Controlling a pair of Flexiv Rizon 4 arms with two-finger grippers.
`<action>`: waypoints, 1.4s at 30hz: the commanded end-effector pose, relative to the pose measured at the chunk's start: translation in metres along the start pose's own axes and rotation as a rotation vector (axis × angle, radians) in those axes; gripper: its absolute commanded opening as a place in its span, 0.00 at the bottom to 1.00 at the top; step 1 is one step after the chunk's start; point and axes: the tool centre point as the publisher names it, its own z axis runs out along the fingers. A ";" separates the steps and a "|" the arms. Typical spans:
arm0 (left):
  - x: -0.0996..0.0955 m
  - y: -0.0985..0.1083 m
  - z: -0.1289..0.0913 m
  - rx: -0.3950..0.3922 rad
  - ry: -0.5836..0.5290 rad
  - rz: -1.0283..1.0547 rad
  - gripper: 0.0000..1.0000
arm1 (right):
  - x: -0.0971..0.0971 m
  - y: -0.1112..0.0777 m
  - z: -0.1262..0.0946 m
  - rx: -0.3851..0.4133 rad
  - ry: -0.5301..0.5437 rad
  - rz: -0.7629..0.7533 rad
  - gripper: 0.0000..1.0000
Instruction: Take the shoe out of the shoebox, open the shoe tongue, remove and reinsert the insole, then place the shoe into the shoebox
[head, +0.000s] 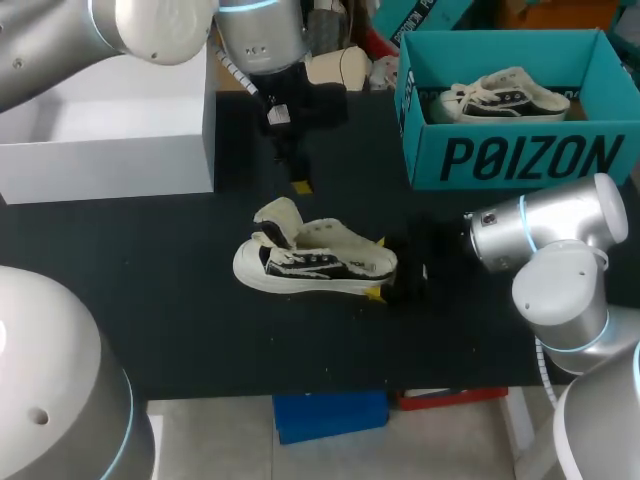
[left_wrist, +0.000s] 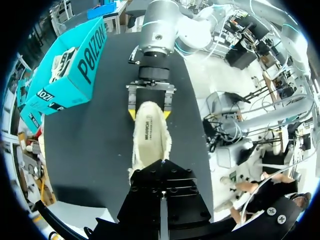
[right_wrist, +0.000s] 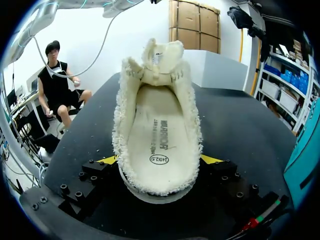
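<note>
The shoe (head: 315, 262) lies on its sole on the black desk (head: 150, 300), out of the shoebox (head: 510, 150). My right claw (head: 378, 267) holds the shoe at its heel, one yellow tip pressed against each side, the fingers standing about a heel's width apart. From my right wrist I look down the shoe from the heel. The insole (right_wrist: 155, 135) lies flat inside it, and the tongue (right_wrist: 157, 60) stands pulled up at the shoe's far end. My left claw (head: 297, 180) hangs behind the shoe, near its tongue end and apart from it; it is shut. The teal shoebox stands well apart from the shoe, beyond its heel end, with a second shoe (head: 500, 98) in it. A white box (head: 110, 130) sits well apart from the shoe, beyond its toe end.
</note>
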 end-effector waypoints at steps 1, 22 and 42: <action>-0.007 0.000 0.016 0.032 0.014 0.050 0.00 | 0.000 -0.004 0.000 0.000 -0.001 0.001 0.00; -0.030 -0.008 0.088 -0.020 0.065 0.113 0.00 | 0.000 -0.004 0.000 0.000 -0.001 0.001 0.00; -0.033 -0.005 0.098 -0.001 0.141 0.111 0.00 | 0.000 -0.004 0.000 0.000 -0.001 0.001 0.00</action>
